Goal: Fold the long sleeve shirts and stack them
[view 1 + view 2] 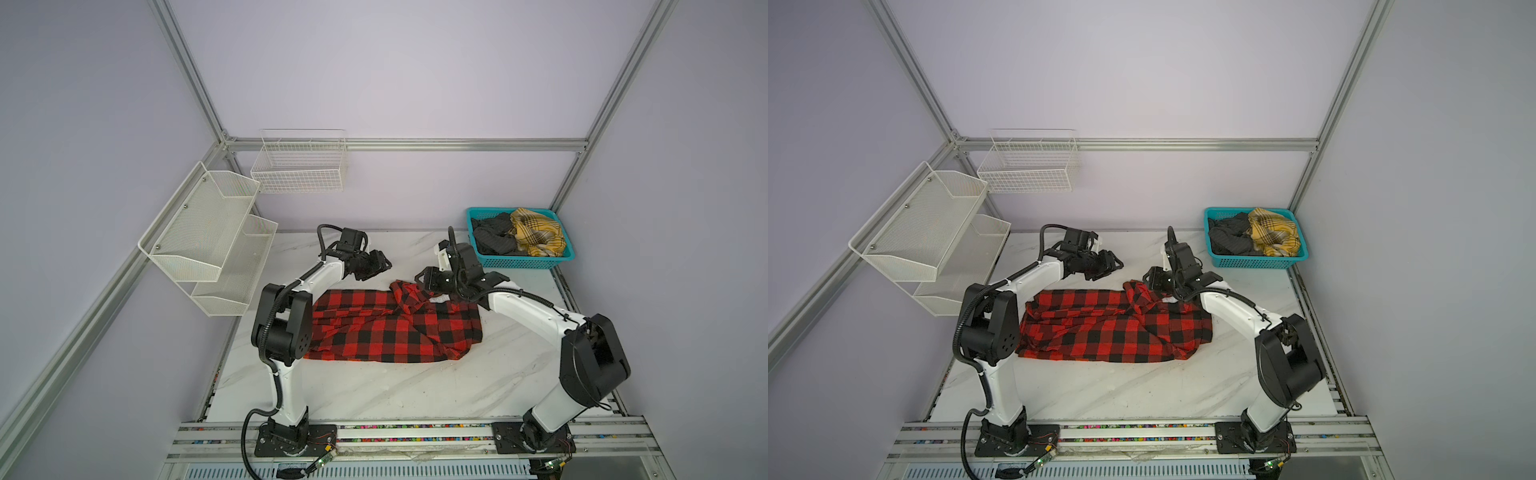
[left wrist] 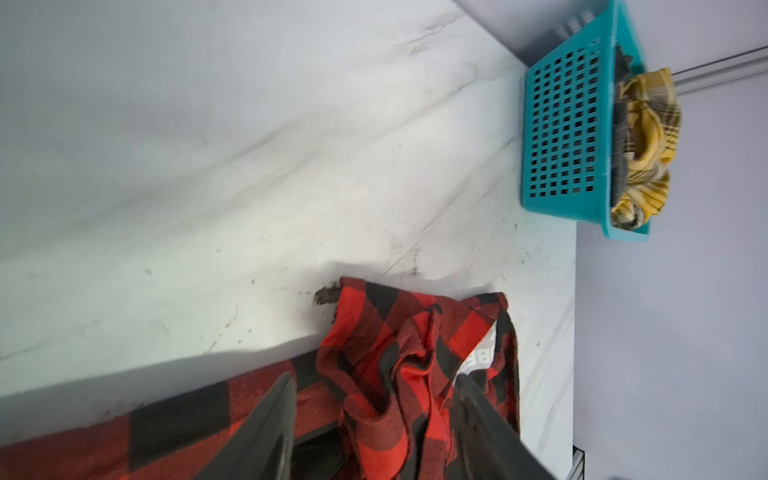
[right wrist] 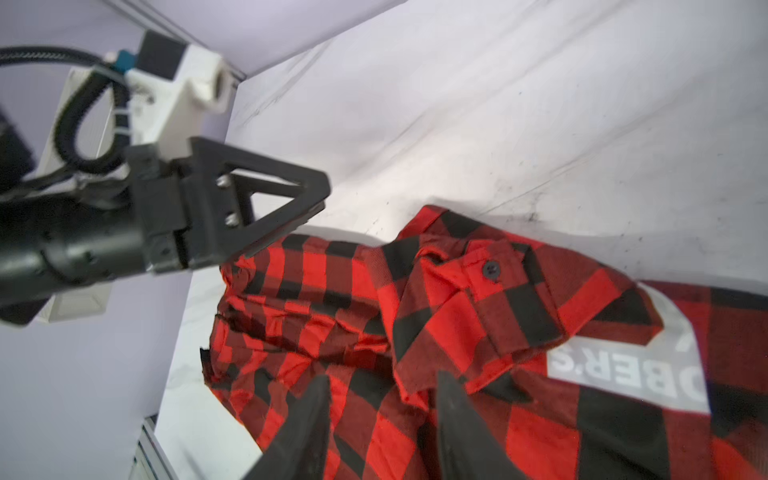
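In both top views the red-and-black checked shirt (image 1: 374, 328) (image 1: 1100, 328) lies spread across the middle of the marble table (image 1: 374, 395), running from 9 to 3 o'clock, with a bunched fold at its far edge. My left pincer (image 1: 380, 264) (image 1: 1113, 264) hovers just past that edge, at about 12 o'clock from the shirt's middle. My right pincer (image 1: 419, 277) (image 1: 1148, 276) hangs by the bunch at about 1 o'clock. The teal basket (image 1: 523, 259) (image 1: 1258, 262) stands at 2 o'clock, with yellow plaid cloth (image 1: 536, 237) and dark cloth (image 1: 494, 237) in it.

From my left wrist, my left pincer (image 2: 376, 378) stands partly open and grips nothing, with the shirt (image 2: 374, 324) below it and the basket (image 2: 561, 124) beyond.

From my right wrist, my right pincer (image 3: 384, 376) is parted too and empty above the shirt (image 3: 457, 311). White block letters (image 3: 623, 374) show beside a flap (image 3: 498, 291) with a dark button.
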### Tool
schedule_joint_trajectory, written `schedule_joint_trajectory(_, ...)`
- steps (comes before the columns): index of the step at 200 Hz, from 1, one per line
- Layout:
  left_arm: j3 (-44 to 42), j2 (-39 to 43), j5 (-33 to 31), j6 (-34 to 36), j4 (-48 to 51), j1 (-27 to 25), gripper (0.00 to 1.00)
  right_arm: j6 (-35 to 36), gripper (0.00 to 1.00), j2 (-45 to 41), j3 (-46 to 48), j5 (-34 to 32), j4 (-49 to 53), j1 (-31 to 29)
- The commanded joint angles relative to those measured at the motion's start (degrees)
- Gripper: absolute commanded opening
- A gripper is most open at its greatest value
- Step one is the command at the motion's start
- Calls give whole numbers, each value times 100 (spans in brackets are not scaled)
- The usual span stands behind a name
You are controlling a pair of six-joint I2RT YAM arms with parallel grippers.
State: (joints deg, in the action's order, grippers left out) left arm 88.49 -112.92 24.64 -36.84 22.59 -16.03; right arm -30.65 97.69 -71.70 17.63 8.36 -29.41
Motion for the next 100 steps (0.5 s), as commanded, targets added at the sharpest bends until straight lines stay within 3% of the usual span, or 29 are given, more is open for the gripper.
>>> schedule_joint_trajectory(1,520,-27,288,300,-116,12,60,-132,53,750,-319,337,276,42)
schedule_joint_trajectory(49,379,-4,312,459,140,12,60,191,58,1706,-945,407,478,260)
schedule_joint_trajectory(81,233,-19,357,491,145,4,59,758,53,2108,-1382,373,981,254)
schedule_joint_trajectory(94,228,-60,426,535,136,4,59,859,44,2181,-1382,406,1027,259)
schedule_joint_trajectory(100,253,-113,522,567,138,5,59,899,32,2198,-1377,405,1053,252)
